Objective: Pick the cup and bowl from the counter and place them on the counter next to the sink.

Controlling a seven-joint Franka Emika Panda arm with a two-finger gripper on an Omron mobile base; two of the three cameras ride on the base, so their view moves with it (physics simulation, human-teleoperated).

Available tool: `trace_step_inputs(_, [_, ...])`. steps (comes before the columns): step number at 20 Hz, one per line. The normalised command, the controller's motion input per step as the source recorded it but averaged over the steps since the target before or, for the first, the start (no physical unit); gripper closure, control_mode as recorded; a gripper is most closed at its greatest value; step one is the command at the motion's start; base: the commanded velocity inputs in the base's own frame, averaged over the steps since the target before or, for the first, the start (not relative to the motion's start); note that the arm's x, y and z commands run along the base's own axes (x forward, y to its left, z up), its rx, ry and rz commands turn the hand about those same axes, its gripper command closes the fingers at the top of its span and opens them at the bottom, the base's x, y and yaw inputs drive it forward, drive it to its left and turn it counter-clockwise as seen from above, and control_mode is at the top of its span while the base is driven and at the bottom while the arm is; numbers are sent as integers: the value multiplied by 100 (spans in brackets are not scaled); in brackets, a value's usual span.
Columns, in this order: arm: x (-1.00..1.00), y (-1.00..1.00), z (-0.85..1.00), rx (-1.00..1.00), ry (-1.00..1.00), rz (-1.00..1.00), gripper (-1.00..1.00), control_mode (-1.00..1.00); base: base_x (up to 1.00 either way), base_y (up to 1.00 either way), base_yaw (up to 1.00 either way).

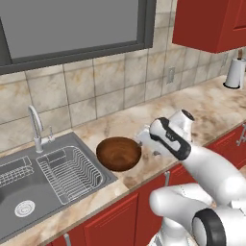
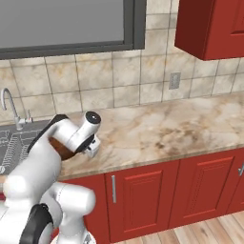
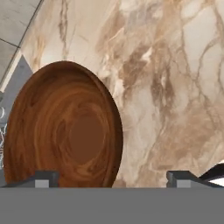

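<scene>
So the worktop (image 1: 202,108) right of the bowl (image 1: 118,153) is wide open, bare marble all the way back to the tiled wall. The bowl sits just beside the sink (image 1: 29,192) edge, so that side is tight. The dish rack (image 1: 69,173) fills the near basin and the faucet (image 1: 34,127) stands at the back. A paper towel roll (image 1: 235,72) is well off in the far right corner.

One bowl (image 1: 118,153), one sink (image 1: 29,192)

The bowl (image 1: 118,153) sits on the counter (image 1: 206,108) beside the sink (image 1: 29,192).
</scene>
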Motion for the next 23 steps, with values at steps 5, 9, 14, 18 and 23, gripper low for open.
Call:
trace_step_inputs(5, [-76, -34, 53, -4, -4, 9, -100, -100, 0, 0, 0])
trace_step_inputs(9, [-83, -36, 78, -19, 0, 12, -100, -100, 0, 0, 0])
trace_step_inputs(14, [-74, -30, 99, -24, 0, 14, -100, -100, 0, 0, 0])
trace_step_inputs(18, [-93, -28, 80, -13, -13, 14, -100, -100, 0, 0, 0])
trace_step_inputs(23, [-100, -15, 56, -7, -21, 12, -100, -100, 0, 0, 0])
